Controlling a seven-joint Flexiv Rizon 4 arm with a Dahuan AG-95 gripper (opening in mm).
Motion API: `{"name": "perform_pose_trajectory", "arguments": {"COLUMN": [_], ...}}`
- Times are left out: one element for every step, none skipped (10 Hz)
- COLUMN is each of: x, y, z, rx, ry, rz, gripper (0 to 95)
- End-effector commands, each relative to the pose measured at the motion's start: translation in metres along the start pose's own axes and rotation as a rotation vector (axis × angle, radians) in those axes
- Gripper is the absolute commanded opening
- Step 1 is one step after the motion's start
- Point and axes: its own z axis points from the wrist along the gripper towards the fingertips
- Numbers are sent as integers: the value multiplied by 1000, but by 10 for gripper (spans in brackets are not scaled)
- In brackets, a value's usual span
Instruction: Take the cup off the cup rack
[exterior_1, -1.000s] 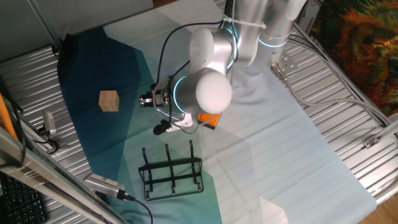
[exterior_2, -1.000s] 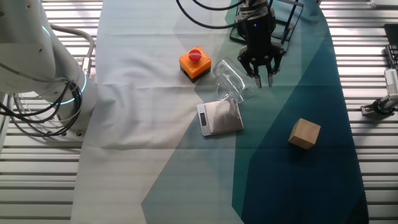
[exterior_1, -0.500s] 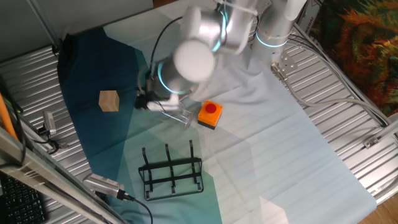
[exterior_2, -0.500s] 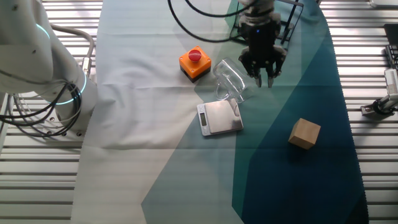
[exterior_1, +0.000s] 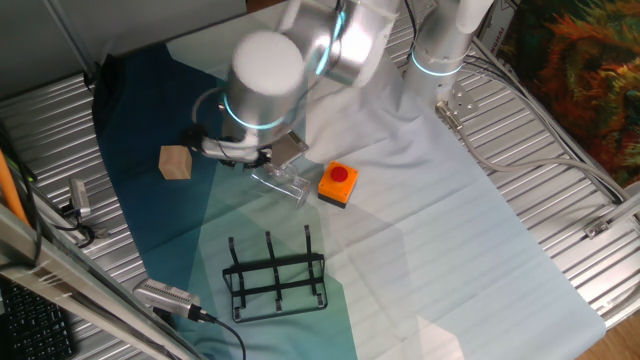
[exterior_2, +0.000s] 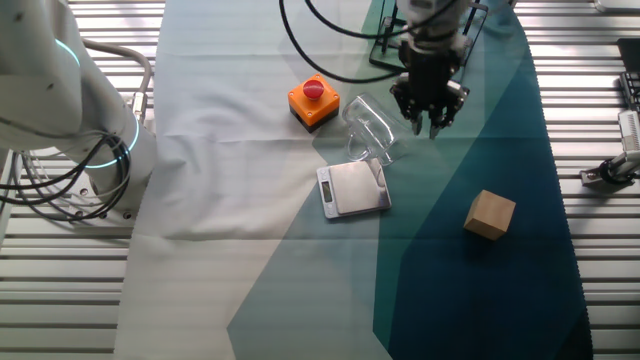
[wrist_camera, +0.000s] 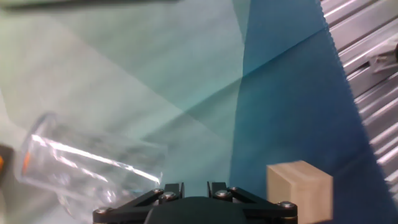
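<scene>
The clear glass cup lies on its side on the cloth, off the rack, between the orange button box and the grey plate. It also shows in one fixed view and at the left of the hand view. The black wire cup rack stands with bare prongs; in the other fixed view the arm partly hides it. My gripper hangs over the green cloth beside the cup, apart from it, fingers partly open and empty. In the hand view only the finger bases show.
An orange button box stands left of the cup. A flat grey metal plate lies just in front of the cup. A tan wooden cube sits on the dark cloth and also shows in the hand view. Ribbed metal table edges lie on both sides.
My gripper has barely moved. The cup has stayed lying where it was.
</scene>
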Motion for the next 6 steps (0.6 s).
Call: {"name": "perform_pose_trajectory", "arguments": {"x": [-3, -3, -3, -3, -2, -2], "y": [2, 2, 2, 2, 3, 3], "z": [1, 1, 1, 1, 2, 2], "rx": [-91, -117, -135, -167, -187, -204], "ry": [-56, -72, -80, -91, -106, -117], "rz": [68, 87, 103, 132, 155, 171], "gripper": [190, 190, 190, 190, 190, 190]}}
